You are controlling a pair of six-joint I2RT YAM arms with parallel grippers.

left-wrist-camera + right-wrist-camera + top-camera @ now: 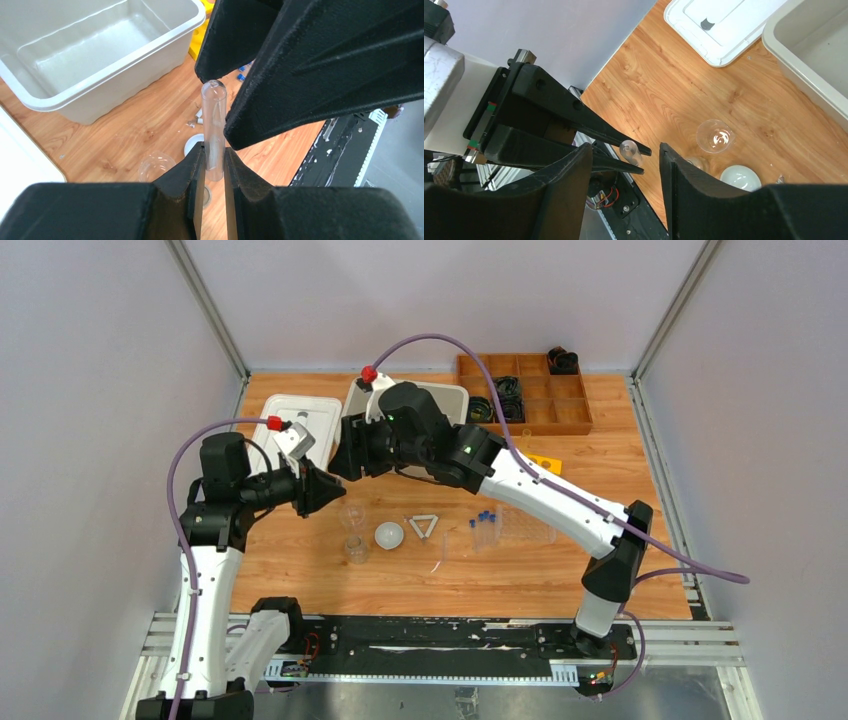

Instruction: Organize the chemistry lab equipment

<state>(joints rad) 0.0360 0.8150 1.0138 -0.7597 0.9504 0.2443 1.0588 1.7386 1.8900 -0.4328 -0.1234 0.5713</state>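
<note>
Where the surface (300,575) lies nearest the arm bases, a beaker (357,549) stands, with a second beaker (352,514) just behind it. To their right sit the dish (389,534), the triangle (423,518) and the capped tubes (484,528), all in a loose row and apart from one another. Above the beakers, off the surface, the left pincer (215,150) is clenched on a clear tube (214,115), gripping it low on its length so that the rounded end sticks out past the fingertips. That end reaches into the gap of the right pincer (625,150), which faces it with its jaws spread wide and released; neither jaw presses on the glass. Farther back lie a white lid (310,412) and a white bin (455,392), side by side. At the far edge sits a wooden organizer (540,412).
</note>
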